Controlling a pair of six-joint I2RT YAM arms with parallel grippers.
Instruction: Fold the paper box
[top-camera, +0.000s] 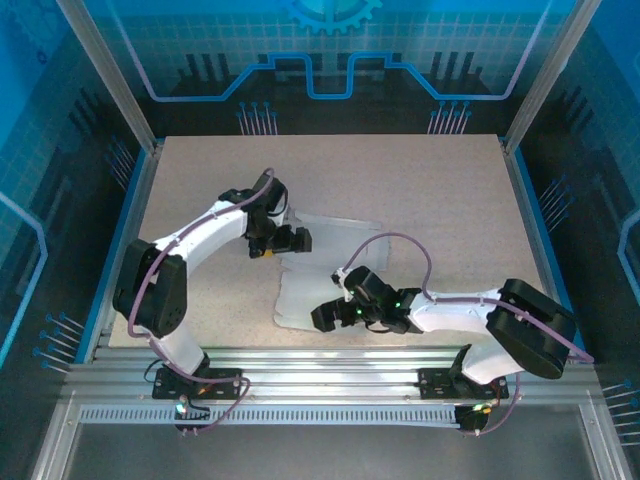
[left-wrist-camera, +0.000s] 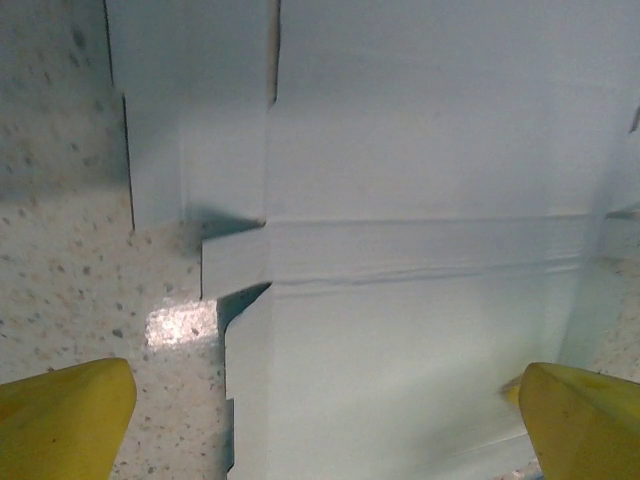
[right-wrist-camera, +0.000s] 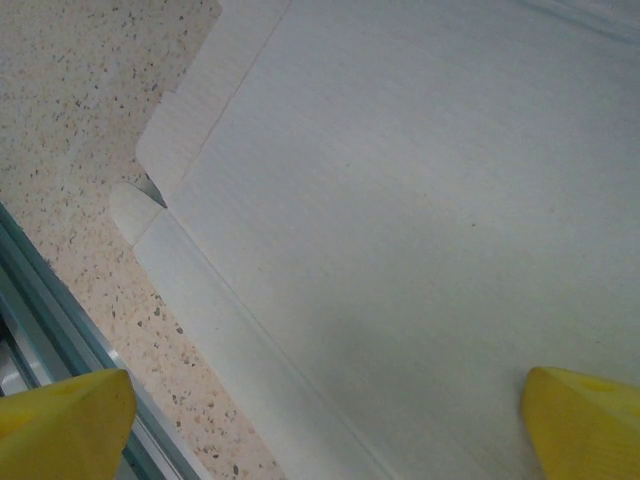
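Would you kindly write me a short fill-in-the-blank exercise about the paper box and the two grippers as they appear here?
1. The paper box lies on the speckled table with its ___ side facing up.
2. The left gripper hangs over the sheet with its jaws ___.
3. The right gripper has fingertips coloured ___.
Missing words: white-grey; open; yellow.

Paper box (top-camera: 325, 275) flat on table (top-camera: 430, 190) centre; left gripper (top-camera: 298, 240) over far-left part, right gripper (top-camera: 320, 318) over near edge.
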